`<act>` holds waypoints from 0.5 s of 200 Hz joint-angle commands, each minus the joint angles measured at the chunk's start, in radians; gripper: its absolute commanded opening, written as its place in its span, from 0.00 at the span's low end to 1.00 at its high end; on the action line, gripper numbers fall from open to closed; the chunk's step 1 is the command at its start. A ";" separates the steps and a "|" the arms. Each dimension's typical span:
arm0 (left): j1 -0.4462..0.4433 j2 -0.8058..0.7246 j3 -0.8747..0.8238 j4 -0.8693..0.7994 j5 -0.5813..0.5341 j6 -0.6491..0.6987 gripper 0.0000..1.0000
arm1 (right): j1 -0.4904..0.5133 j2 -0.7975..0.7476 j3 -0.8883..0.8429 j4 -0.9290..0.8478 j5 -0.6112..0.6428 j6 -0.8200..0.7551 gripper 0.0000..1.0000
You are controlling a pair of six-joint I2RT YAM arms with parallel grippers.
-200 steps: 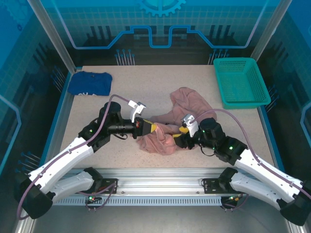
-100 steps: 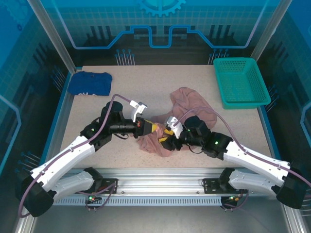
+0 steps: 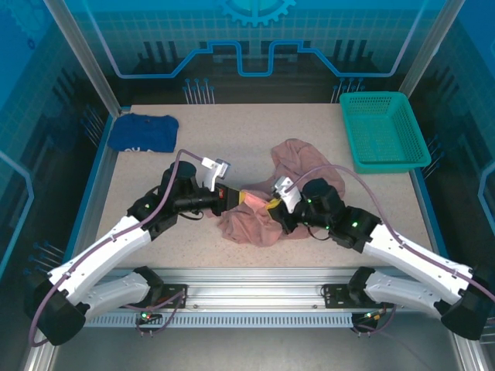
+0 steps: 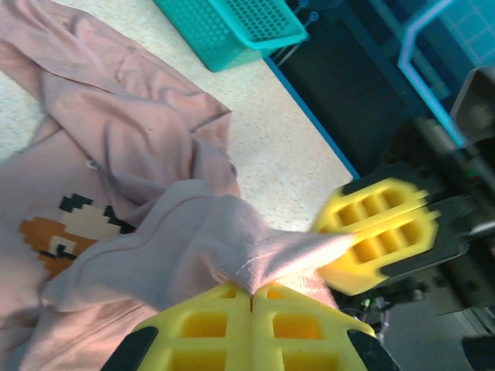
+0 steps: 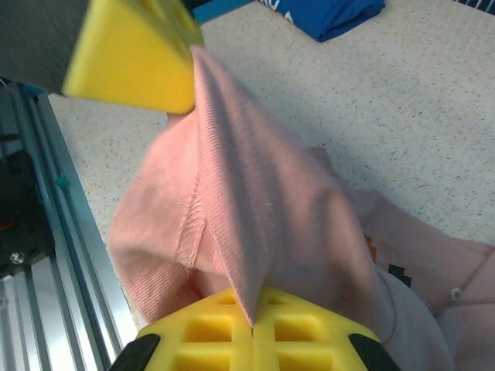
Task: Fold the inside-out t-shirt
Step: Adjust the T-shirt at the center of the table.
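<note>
change: right claw (image 3: 272, 204) has closed on shirt (image 3: 303, 164) fold, beside left claw (image 3: 238, 199), also clamped on it | shirt: bunched mid-tabletop (image 3: 232, 131) | left wrist view: pixel print (image 4: 63, 230) on shirt

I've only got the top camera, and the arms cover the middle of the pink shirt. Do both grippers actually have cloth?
Observer: Yes for the left. In the left wrist view, the left gripper is shut on a fold of the t-shirt.
Operator: And the right one?
Observer: In the right wrist view, the right gripper is shut on a raised ridge of the same cloth, which stretches between the two grippers.
Operator: Anything showing on the fabric?
Observer: An orange and dark pixel print shows on the flatter cloth to the left of the fold in the left wrist view.
</note>
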 commanded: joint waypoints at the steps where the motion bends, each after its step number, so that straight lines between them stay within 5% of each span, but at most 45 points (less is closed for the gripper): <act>1: 0.010 0.002 0.039 -0.043 -0.085 0.032 0.00 | -0.085 -0.034 0.052 -0.068 -0.151 0.041 0.01; 19: 0.008 -0.002 0.032 -0.018 -0.036 0.026 0.00 | -0.132 -0.021 0.074 -0.116 -0.153 0.070 0.07; 47: 0.009 -0.026 -0.003 0.114 0.109 -0.028 0.00 | -0.137 0.067 0.142 -0.274 0.110 0.130 0.19; 67: 0.009 -0.030 -0.006 0.144 0.129 -0.047 0.00 | -0.131 0.097 0.145 -0.303 0.190 0.142 0.23; 100: 0.009 -0.023 0.005 0.126 0.106 -0.048 0.00 | -0.080 0.010 0.065 -0.197 0.112 0.073 0.34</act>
